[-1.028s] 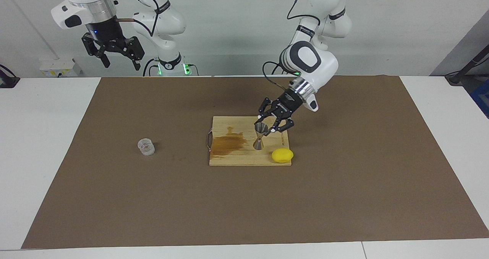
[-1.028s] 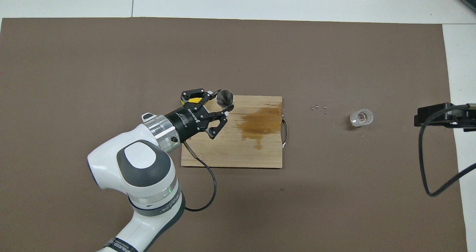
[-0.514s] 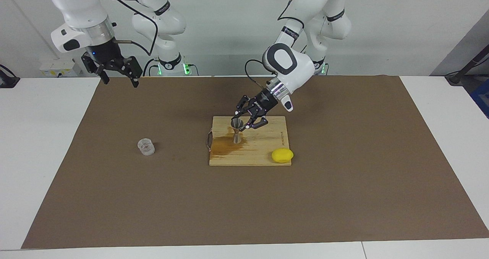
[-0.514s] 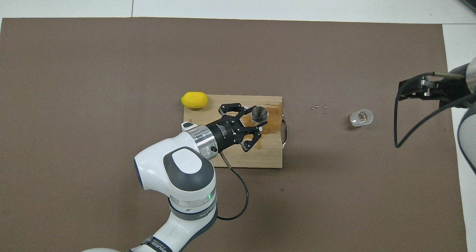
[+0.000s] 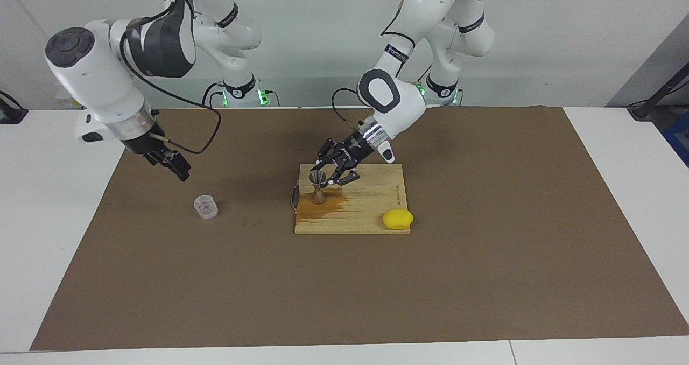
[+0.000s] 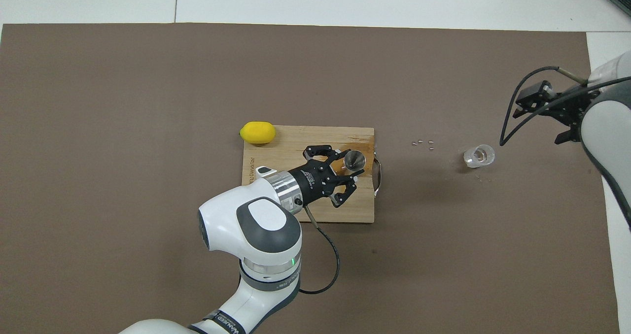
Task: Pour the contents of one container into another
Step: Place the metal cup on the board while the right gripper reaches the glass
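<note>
One clear cup [image 5: 205, 206], one steel jigger [image 5: 317, 187], one lemon [image 5: 398, 219], one wooden board [image 5: 371, 214], one brown mat [image 5: 484, 279], two arms.

Left gripper [image 5: 323, 177] clamped (right gripper [image 5: 171, 164] spread)

White arms [image 5: 393, 93], black hands, cables

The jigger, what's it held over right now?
The jigger is held just above the wooden board, at the brown stain. The board surface right beneath its base is hidden.
</note>
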You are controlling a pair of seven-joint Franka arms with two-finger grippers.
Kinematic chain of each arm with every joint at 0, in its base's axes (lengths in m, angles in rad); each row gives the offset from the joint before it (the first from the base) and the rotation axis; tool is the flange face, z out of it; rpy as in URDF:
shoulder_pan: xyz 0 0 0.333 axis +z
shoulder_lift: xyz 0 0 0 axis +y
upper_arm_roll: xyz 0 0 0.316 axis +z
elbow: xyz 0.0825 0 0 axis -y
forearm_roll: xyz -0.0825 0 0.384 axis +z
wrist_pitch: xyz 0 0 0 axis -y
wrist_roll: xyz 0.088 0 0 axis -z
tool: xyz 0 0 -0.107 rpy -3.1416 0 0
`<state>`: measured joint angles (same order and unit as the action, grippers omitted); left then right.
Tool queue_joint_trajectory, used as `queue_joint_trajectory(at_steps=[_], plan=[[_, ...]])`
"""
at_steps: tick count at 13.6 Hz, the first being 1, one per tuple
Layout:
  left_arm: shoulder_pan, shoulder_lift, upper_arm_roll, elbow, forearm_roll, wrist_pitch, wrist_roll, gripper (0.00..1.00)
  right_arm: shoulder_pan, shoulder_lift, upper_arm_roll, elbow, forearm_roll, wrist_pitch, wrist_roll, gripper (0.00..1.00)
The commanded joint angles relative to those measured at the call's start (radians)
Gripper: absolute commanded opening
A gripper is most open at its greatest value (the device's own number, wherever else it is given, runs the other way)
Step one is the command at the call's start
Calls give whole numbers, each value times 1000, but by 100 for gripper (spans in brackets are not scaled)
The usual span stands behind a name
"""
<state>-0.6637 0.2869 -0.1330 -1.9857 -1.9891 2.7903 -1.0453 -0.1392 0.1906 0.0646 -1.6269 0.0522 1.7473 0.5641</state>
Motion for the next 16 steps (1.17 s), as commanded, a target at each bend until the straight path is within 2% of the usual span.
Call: queue_joint_trajectory(at_steps=[1, 2, 4, 5, 6, 10, 13, 16], plan=[[-28, 20, 21, 31, -13, 22, -4, 0, -57, 55, 9, -4, 96, 23, 104, 100], [-30, 20, 21, 30, -13, 22, -4, 0, -77, 81, 11, -5, 106, 27, 112, 100], [-28, 20, 21, 27, -13, 23, -4, 32, -106, 95, 9, -54, 216, 107, 283, 100], [-28, 20, 23, 25, -11, 23, -2, 81, -123, 92, 11, -95, 266, 151, 397, 100], [-28, 20, 23, 25, -10, 23, -2, 100, -137, 92, 9, -128, 323, 178, 466, 100], [-52, 12, 23, 12, 10, 28, -2, 100, -171, 95, 9, -253, 506, 242, 491, 100], [-70, -6, 21, 10, 13, 58, -4, 100, -197, 104, 9, -347, 595, 293, 464, 100], [-62, -72, 21, 8, 13, 87, -10, 100, -229, 130, 9, -373, 685, 313, 395, 100]])
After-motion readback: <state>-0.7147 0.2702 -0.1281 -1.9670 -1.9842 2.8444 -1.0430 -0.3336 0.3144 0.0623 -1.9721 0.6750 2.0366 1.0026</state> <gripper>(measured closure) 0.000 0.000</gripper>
